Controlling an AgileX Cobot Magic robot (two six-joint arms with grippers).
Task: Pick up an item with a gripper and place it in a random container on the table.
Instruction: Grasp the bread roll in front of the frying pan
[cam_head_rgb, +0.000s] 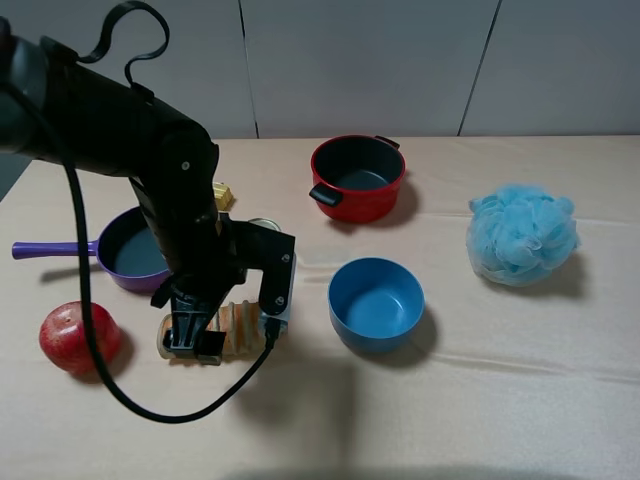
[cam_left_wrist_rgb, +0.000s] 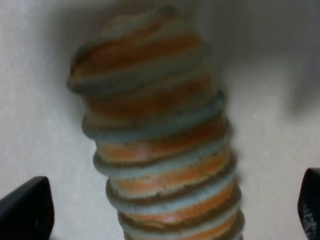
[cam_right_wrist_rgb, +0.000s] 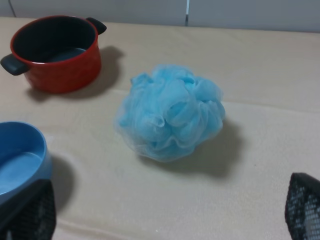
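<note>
The toy bread loaf (cam_head_rgb: 238, 322) lies on the beige table (cam_head_rgb: 480, 400) at the front left, tan and orange-brown with ribbed segments. My left gripper (cam_head_rgb: 195, 338) hangs low over its left end. In the left wrist view the loaf (cam_left_wrist_rgb: 160, 150) fills the frame between the two black fingertips (cam_left_wrist_rgb: 25, 210), which stand wide apart and clear of it: the left gripper (cam_left_wrist_rgb: 167, 212) is open. The red pot (cam_head_rgb: 358, 177) stands empty at the back middle and also shows in the right wrist view (cam_right_wrist_rgb: 55, 55). My right gripper (cam_right_wrist_rgb: 165, 215) is open and empty; it is out of the exterior view.
A purple long-handled pan (cam_head_rgb: 125, 250) and a red apple (cam_head_rgb: 78, 336) sit left of the loaf. A small yellow block (cam_head_rgb: 222, 195) lies behind the arm. A blue bowl (cam_head_rgb: 376, 303) stands right of the loaf. A light blue mesh pouf (cam_head_rgb: 522, 233) lies at the right.
</note>
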